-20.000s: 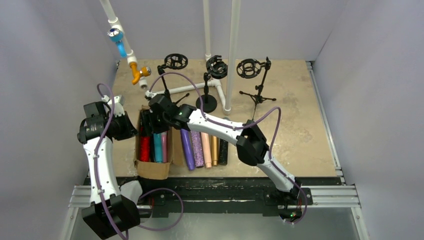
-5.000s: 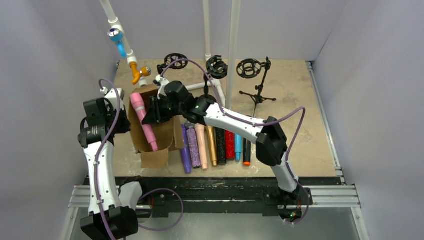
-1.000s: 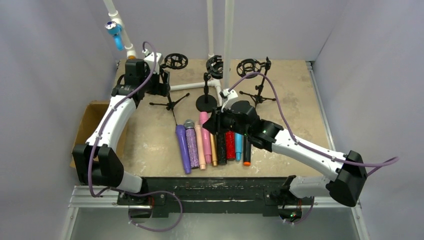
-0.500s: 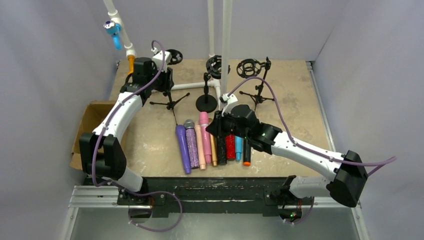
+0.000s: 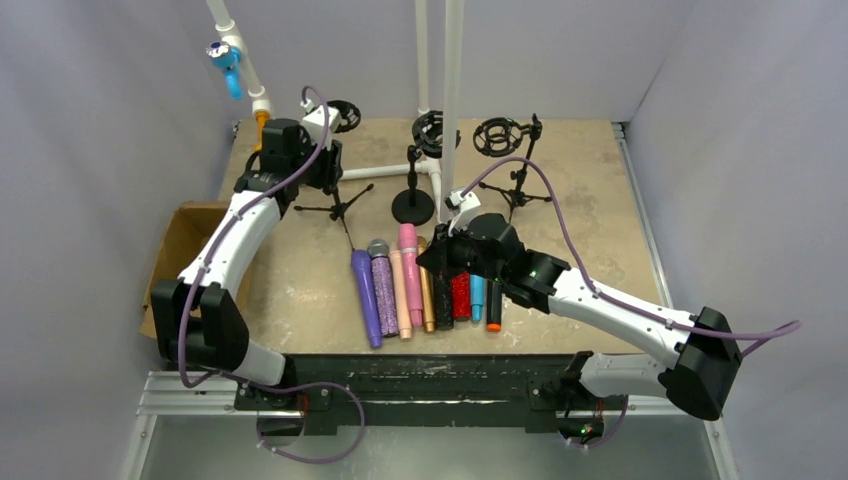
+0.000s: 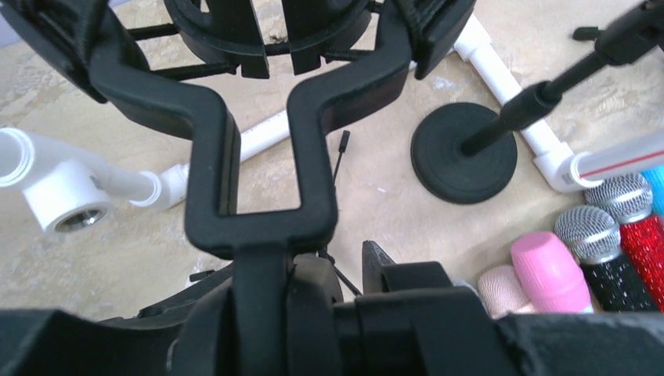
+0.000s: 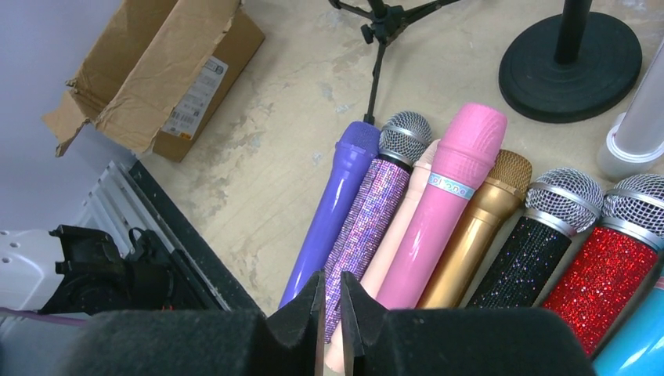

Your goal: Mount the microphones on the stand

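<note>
While the microphones (image 5: 425, 290) lie side by side on the table (image 5: 600, 200) — heads toward the far side — the right gripper (image 7: 329, 301) hovers well above them, its fingers pinched together on nothing. The left gripper (image 6: 290, 282) clamps the mount stem of the tripod stand (image 6: 258, 157) at far left — a cardboard box (image 5: 180, 235) sits at the table's left edge.

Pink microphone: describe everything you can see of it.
The pink microphone looks like smooth plastic, with a rounded pink head and a pale label band below it. It lies on the table, head toward the far side, between the peach microphone and the gold microphone, touching both. Nothing grips it.
</note>
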You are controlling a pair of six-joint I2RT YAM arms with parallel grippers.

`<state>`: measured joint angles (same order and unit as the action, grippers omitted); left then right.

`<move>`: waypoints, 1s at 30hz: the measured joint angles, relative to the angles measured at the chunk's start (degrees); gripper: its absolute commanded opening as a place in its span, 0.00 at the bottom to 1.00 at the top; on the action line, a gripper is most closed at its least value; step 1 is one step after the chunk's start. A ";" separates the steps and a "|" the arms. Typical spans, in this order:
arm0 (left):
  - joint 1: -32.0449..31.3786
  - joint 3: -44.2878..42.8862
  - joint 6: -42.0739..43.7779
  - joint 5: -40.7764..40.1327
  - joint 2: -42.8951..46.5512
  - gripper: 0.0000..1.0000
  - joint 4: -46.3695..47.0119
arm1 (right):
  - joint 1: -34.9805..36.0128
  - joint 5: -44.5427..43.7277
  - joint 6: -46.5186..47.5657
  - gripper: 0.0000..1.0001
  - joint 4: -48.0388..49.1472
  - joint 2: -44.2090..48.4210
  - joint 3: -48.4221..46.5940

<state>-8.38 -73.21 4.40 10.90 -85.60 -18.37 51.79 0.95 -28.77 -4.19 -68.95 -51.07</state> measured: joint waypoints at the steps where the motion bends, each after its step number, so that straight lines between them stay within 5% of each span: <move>1: 0.00 0.00 0.66 0.00 0.66 0.00 -0.94 | 0.00 0.00 0.04 0.13 0.07 0.00 0.00; 25: 5.53 9.35 13.86 2.23 20.94 0.00 -16.28 | 0.00 0.07 1.64 0.09 1.88 0.00 1.62; 27: 6.93 9.33 14.12 4.00 21.40 0.10 -17.75 | 0.00 0.09 1.70 0.09 1.90 0.00 1.62; 30: 8.02 8.20 14.32 5.77 21.73 0.41 -21.31 | 0.00 0.09 1.90 0.09 1.90 0.00 1.62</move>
<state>-0.36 -65.01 18.72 16.67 -63.88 -39.68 51.79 1.04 -26.87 -2.28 -68.95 -49.45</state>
